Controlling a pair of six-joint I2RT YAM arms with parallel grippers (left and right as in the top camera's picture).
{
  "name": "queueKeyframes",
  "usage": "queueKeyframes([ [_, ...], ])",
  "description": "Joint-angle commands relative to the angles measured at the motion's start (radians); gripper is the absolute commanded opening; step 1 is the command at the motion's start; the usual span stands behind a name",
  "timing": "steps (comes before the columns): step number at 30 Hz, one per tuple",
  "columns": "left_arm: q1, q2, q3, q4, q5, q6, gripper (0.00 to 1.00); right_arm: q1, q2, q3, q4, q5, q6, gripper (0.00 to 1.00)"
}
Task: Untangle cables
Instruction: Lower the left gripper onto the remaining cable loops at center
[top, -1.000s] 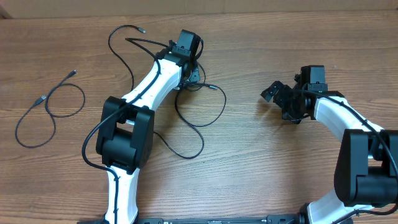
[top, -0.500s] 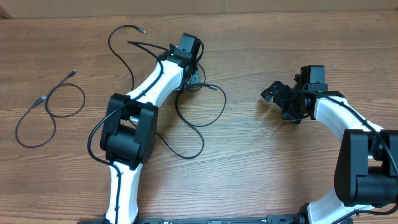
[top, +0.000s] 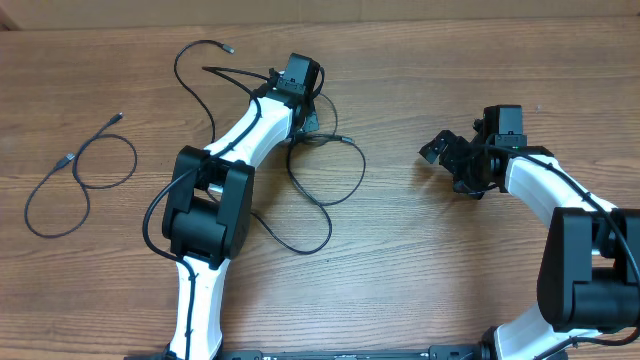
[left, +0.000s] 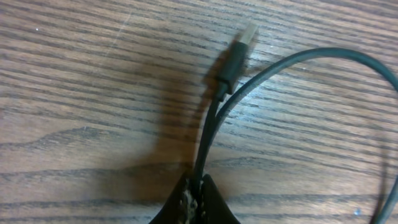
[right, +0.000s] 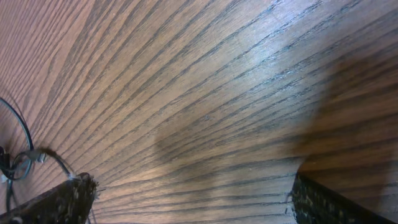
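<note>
While the left claw (left: 194, 191) is clamped together on two strands of the tangled cables (top: 361, 170), a grey plug (left: 241, 48) lies just ahead of its tips on the tabletop (top: 420, 270). Loops sprawl around that arm, one reaching near the far edge. A separate cable (top: 70, 158) (lying on its own) sits well apart, toward the left edge. The right claw (top: 447, 155) hangs spread wide over bare wood, holding nothing. Open wood lies between the arms.
</note>
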Motion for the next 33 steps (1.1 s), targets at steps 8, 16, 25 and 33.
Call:
queueKeyframes([
  [8, 0.005, -0.114, 0.045, -0.072, 0.237, 0.116, 0.04, -0.008, 0.028, -0.019, -0.013, 0.063, -0.008, 1.0],
  [16, 0.004, -0.2, 0.045, -0.308, 0.395, 0.115, 0.04, -0.008, 0.028, -0.019, -0.013, 0.063, -0.008, 1.0],
  [25, -0.04, -0.195, 0.019, -0.562, 0.407, 0.198, 0.04, -0.008, 0.028, -0.019, -0.013, 0.063, -0.008, 1.0],
  [33, -0.071, -0.195, 0.022, -0.621, 0.409, 0.242, 0.21, -0.008, 0.028, -0.019, -0.013, 0.063, -0.008, 1.0],
])
